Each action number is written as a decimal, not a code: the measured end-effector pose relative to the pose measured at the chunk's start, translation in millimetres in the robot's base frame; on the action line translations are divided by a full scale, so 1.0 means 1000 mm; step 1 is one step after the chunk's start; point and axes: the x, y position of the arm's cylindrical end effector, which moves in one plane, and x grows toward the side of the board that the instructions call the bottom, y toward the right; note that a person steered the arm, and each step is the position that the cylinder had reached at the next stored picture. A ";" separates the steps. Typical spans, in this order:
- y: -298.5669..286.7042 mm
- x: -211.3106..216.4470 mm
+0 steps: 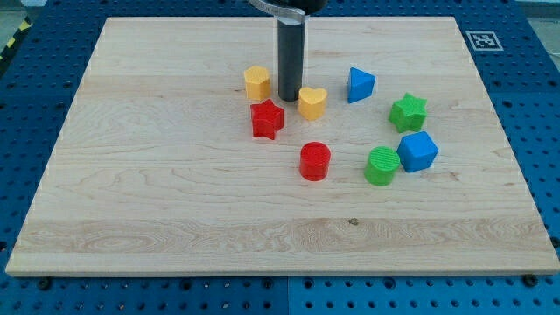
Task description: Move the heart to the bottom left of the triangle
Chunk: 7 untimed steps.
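Pale wood made up the table, and the blocks sat in a loose cluster above its middle. Farthest toward the view's left was the yellow hexagon block, with the red star just below it. My tip stood between the yellow hexagon block and the yellow heart, just beside the heart's left edge; whether it was touching I could not tell. No pincer existed on this rod, so there was nothing to call open or closed. Below the heart lay the red cylinder. The blue triangle sat to the heart's right and slightly higher, with a gap between them. Further right were the green cylinder, the green star and the blue cube.

The heart looked already close to the wanted spot. A push from the left could carry it too far and knock the triangle, shifting the reference itself; an off-centre contact on the lobed side might spin the heart away downward toward the red cylinder.
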 end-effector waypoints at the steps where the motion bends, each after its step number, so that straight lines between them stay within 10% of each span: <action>1: 0.008 0.001; 7: 0.036 0.022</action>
